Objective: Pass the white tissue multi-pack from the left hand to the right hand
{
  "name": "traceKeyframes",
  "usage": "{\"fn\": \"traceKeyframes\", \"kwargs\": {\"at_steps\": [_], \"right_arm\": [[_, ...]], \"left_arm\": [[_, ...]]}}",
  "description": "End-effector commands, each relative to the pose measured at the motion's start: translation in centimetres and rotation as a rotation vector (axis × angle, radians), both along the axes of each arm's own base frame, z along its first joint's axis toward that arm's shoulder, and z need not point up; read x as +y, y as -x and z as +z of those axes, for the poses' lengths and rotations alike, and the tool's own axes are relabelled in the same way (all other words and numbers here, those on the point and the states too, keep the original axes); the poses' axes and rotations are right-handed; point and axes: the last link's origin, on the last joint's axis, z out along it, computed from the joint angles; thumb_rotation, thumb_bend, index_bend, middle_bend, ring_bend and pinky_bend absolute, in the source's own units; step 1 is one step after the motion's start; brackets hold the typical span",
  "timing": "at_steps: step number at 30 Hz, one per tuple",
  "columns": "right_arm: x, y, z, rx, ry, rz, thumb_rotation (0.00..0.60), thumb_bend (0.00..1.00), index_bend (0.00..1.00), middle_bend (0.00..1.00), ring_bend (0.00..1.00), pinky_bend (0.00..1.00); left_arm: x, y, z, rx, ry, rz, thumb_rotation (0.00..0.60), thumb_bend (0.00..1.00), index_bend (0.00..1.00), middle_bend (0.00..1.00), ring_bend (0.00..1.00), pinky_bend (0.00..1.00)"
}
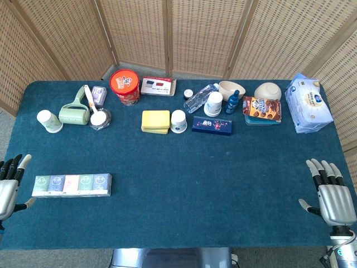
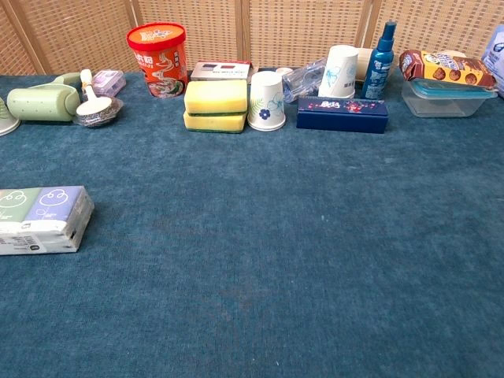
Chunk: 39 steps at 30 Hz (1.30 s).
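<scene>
The white tissue multi-pack (image 1: 72, 185) lies flat on the blue tablecloth at the front left, a row of pastel-faced packets; the chest view shows its right end (image 2: 41, 218) at the left edge. My left hand (image 1: 10, 186) hovers at the table's left edge, a little left of the pack, fingers spread and holding nothing. At the front right corner my right hand (image 1: 331, 193) hovers, fingers apart and empty. Neither hand touches the pack. The chest view shows no hand.
Along the back stand a red tub (image 1: 125, 86), yellow sponges (image 1: 155, 121), a floral paper cup (image 1: 178, 121), a navy box (image 1: 212, 125), a cookie box (image 1: 262, 108), a lint roller (image 1: 75, 110) and a blue wipes bag (image 1: 307, 103). Wicker screens stand behind the table.
</scene>
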Motion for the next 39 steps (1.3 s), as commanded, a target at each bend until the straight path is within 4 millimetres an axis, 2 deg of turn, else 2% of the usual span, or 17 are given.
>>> {"fn": "traceKeyframes", "kwargs": {"at_steps": [1,8,13,23,30,37,39], "right_arm": [[0.0,0.0,0.0,0.000,-0.005,0.000,0.600,0.00,0.00,0.00,0.00,0.00],[0.0,0.1,0.0,0.000,-0.008,-0.007,0.600,0.00,0.00,0.00,0.00,0.00],[-0.1,0.0,0.1,-0.006,-0.005,-0.010,0.600,0.00,0.00,0.00,0.00,0.00],[-0.2,0.4,0.7,-0.024,0.010,-0.030,0.600,0.00,0.00,0.00,0.00,0.00],[-0.2,0.3,0.6,-0.027,-0.001,-0.028,0.600,0.00,0.00,0.00,0.00,0.00],[-0.2,0.3,0.7,-0.037,0.002,-0.024,0.600,0.00,0.00,0.00,0.00,0.00],[-0.2,0.3,0.8,-0.041,0.005,-0.018,0.600,0.00,0.00,0.00,0.00,0.00]], "left_arm": [[0.0,0.0,0.1,-0.002,-0.003,0.003,0.600,0.00,0.00,0.00,0.00,0.02],[0.0,0.3,-0.2,-0.001,0.026,0.019,0.600,0.00,0.00,0.00,0.00,0.02],[0.3,1.1,-1.2,0.015,0.123,0.036,0.600,0.00,0.00,0.00,0.00,0.02],[1.8,4.8,-3.5,0.028,0.242,0.152,0.600,0.00,0.00,0.00,0.00,0.02],[2.1,6.3,-4.4,-0.027,0.222,0.107,0.600,0.00,0.00,0.00,0.00,0.02],[3.2,6.9,-5.3,-0.028,0.240,0.084,0.600,0.00,0.00,0.00,0.00,0.02],[3.6,6.9,-5.7,-0.035,0.244,0.077,0.600,0.00,0.00,0.00,0.00,0.05]]}}
